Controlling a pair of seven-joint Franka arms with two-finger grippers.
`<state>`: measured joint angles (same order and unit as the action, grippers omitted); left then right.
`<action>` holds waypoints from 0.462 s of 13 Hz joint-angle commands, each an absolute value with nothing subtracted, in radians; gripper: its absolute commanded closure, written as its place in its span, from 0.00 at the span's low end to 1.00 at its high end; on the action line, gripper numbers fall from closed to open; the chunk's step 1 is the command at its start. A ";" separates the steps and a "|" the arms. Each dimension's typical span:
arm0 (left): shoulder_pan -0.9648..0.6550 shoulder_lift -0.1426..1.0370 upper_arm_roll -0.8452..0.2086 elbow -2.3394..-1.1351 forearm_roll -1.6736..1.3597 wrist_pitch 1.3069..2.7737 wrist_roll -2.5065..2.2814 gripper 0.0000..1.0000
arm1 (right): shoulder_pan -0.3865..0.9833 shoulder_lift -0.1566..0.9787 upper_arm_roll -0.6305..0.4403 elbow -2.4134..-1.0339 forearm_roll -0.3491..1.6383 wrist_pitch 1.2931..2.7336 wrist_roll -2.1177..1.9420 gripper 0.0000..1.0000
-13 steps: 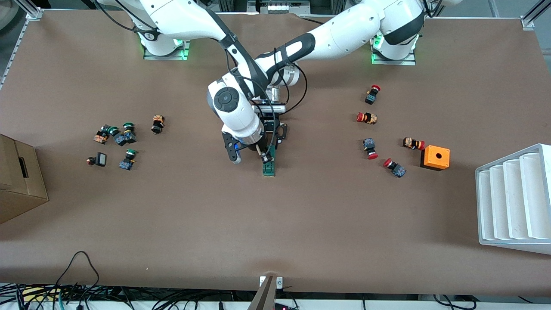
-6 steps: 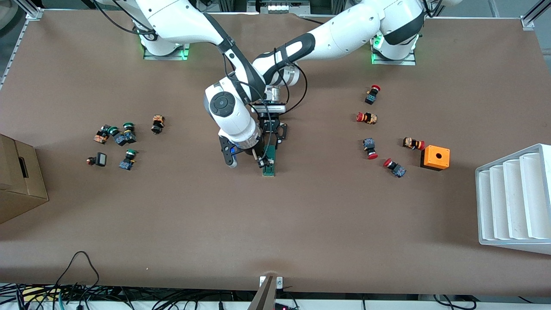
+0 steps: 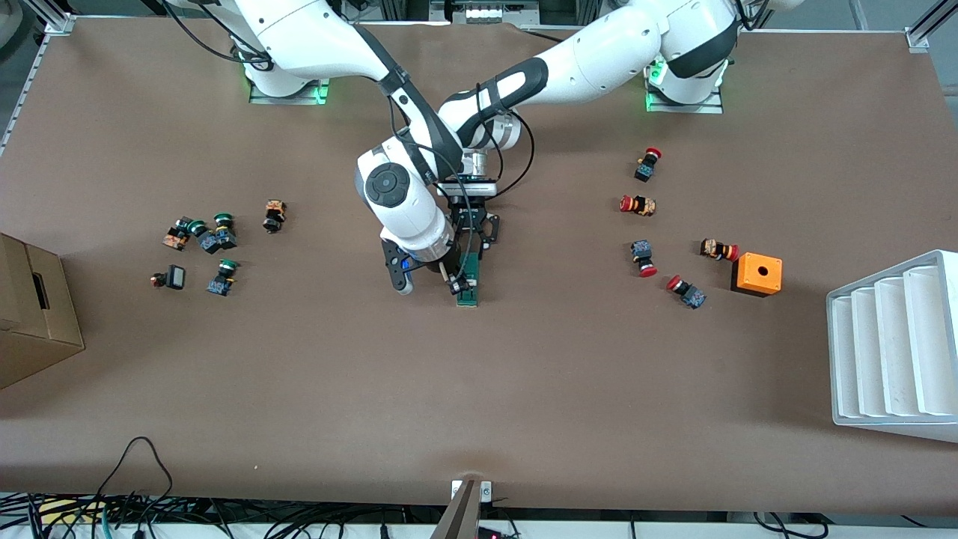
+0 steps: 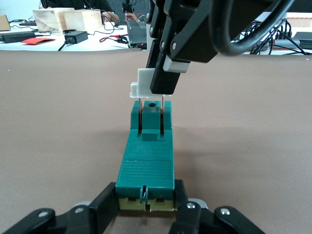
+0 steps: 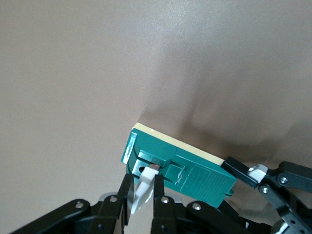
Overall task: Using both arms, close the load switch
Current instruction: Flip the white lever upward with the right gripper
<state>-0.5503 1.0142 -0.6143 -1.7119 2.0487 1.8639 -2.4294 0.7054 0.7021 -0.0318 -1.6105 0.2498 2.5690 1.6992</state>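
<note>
The dark-green load switch (image 3: 470, 293) lies flat on the brown table at mid-table. My left gripper (image 3: 471, 254) is shut on the switch's body (image 4: 146, 165), at the end farther from the front camera, one finger (image 4: 105, 207) on each side. My right gripper (image 5: 143, 197) is shut on the white tab (image 5: 144, 190) at the switch's other end (image 5: 195, 178). In the left wrist view the tab (image 4: 141, 85) stands raised over the switch on two thin pins, pinched by the right gripper (image 4: 161, 85).
Several red-capped push-buttons (image 3: 644, 258) and an orange box with a hole (image 3: 757, 274) lie toward the left arm's end, by a white ribbed tray (image 3: 894, 344). Green-capped push-buttons (image 3: 213, 238) and a cardboard box (image 3: 30, 307) lie toward the right arm's end.
The right arm's wrist has shifted slightly toward the front camera, still holding the tab. The left gripper and the switch have stayed put.
</note>
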 commanded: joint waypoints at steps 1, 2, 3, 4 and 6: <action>-0.552 1.065 -0.607 -1.674 2.089 1.884 -2.418 0.82 | 0.692 0.753 -0.012 -1.536 0.241 2.589 1.715 0.79; -0.552 1.066 -0.609 -1.674 2.088 1.884 -2.418 0.82 | 0.692 0.755 -0.012 -1.528 0.241 2.588 1.720 0.79; -0.552 1.066 -0.609 -1.672 2.089 1.884 -2.418 0.82 | 0.690 0.758 -0.012 -1.522 0.241 2.582 1.727 0.79; -0.552 1.066 -0.607 -1.672 2.089 1.884 -2.418 0.82 | 0.692 0.761 -0.012 -1.511 0.241 2.580 1.729 0.78; -0.552 1.071 -0.607 -1.672 2.089 1.884 -2.418 0.82 | 0.692 0.761 -0.012 -1.508 0.241 2.574 1.735 0.77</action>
